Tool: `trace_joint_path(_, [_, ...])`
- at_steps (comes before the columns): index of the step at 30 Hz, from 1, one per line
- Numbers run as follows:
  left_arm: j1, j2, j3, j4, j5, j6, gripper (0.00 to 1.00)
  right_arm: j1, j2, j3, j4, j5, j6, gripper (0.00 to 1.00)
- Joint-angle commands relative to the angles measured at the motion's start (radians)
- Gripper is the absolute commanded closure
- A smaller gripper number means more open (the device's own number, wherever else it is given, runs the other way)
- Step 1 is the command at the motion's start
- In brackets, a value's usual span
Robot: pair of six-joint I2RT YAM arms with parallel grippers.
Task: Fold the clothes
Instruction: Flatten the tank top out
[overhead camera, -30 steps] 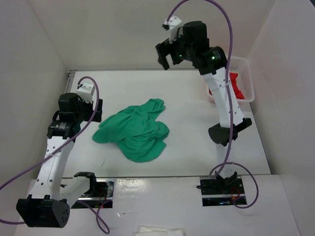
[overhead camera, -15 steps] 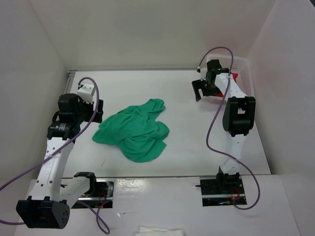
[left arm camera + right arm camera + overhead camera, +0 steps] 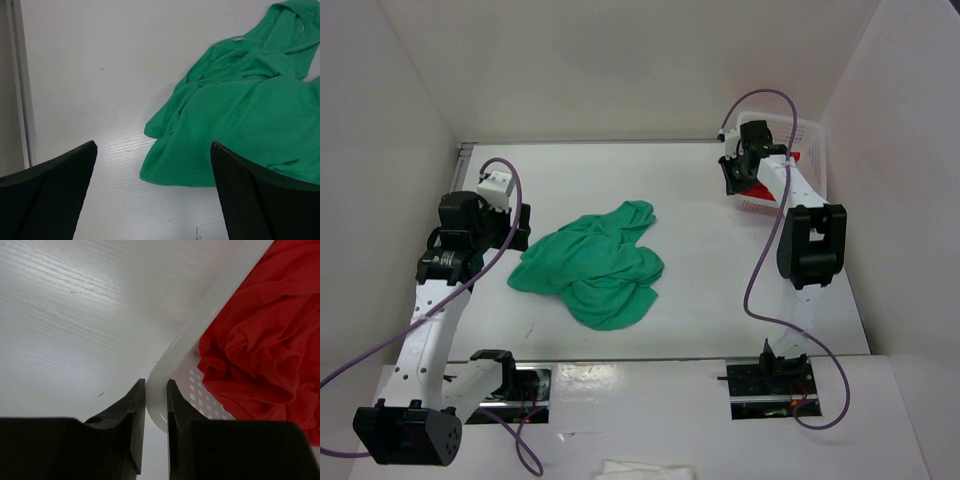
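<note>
1. The green T-shirt [image 3: 592, 265] lies crumpled and unfolded on the white table [image 3: 700, 260]. In the top view it sits at about 9 o'clock from the table's centre.
2. Its cloth is bunched in soft ridges. One narrow lobe reaches toward 1 o'clock, and the widest, rounded part spreads toward 5 o'clock.
3. The left hand [image 3: 520, 228] is just beside the shirt, at the shirt's 9 o'clock, and does not touch it. It is wide open with nothing between its fingers.
4. In the left wrist view the two dark fingers [image 3: 50, 190] stand far apart at 7 and 5 o'clock of the picture. Bare table and the shirt's nearest edge show between them. The shirt fills the picture from 1 to 4 o'clock, and a small pale label [image 3: 238, 38] shows near 1 o'clock.
5. The right hand [image 3: 735, 178] is at about 2 o'clock from the table's centre. It is on the 8 o'clock corner of the white basket [image 3: 817, 150], which stands in the table's far right corner.
6. In the right wrist view this hand is narrow and pinches the basket's rim. One finger is on the table side and the other is against the perforated inner wall.
7. A rumpled red garment [image 3: 260, 335] lies inside the basket, from 1 to 4 o'clock of that picture, pressed up to the wall beside the gripped rim.
8. The shirt and the basket are well apart, with bare table between them.
</note>
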State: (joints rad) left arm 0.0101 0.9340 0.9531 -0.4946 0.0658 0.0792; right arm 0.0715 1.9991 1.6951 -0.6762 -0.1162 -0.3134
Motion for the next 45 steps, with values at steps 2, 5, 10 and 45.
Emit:
trace_joint_path(2, [-0.004,-0.021,-0.002,0.022,0.017,0.014,0.00,0.004,-0.025,-0.052,0.043,0.061,-0.009,0.85])
trace_joint_path(5, [-0.004,-0.021,-0.002,0.022,0.017,0.014,0.00,-0.005,-0.025,-0.071,0.043,0.073,-0.019,0.97])
trace_joint_path(10, [-0.004,-0.030,-0.002,0.022,0.017,0.014,0.00,-0.024,-0.034,-0.149,0.084,0.142,-0.050,1.00])
trace_joint_path(45, [-0.004,-0.031,-0.011,0.022,0.017,0.014,0.00,-0.167,-0.105,-0.299,0.202,0.118,-0.440,1.00])
